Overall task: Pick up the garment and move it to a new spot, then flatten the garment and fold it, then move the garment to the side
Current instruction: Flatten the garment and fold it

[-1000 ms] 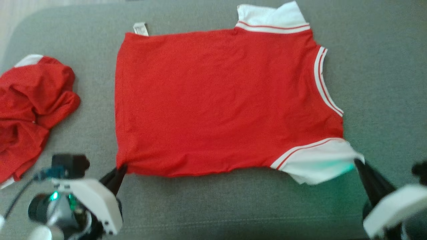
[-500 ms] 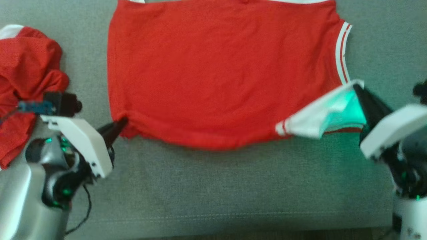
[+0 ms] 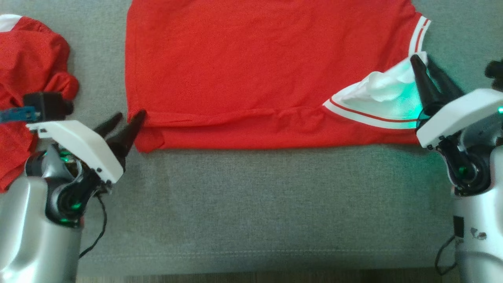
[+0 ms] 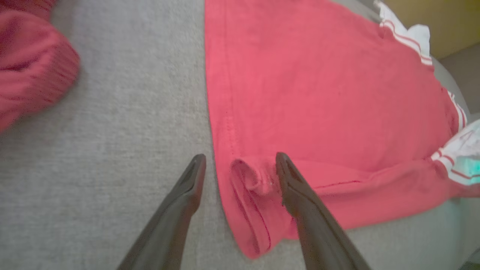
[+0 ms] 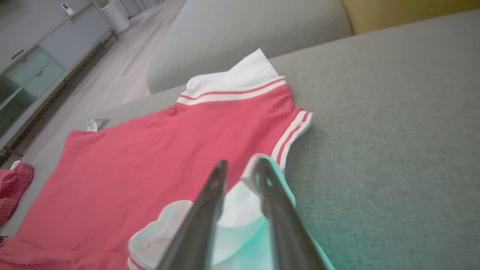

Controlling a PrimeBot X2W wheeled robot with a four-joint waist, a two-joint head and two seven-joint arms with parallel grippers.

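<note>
Red garment lies back from the sofa seat's front edge, hem doubled over; left gripper gapes at its corner, right gripper narrowly parted on the white sleeve.

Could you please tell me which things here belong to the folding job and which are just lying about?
Job: red shirt, left gripper, right gripper, sofa underneath.
Lying about: crumpled red garment at the left, cabinet across the room.
</note>
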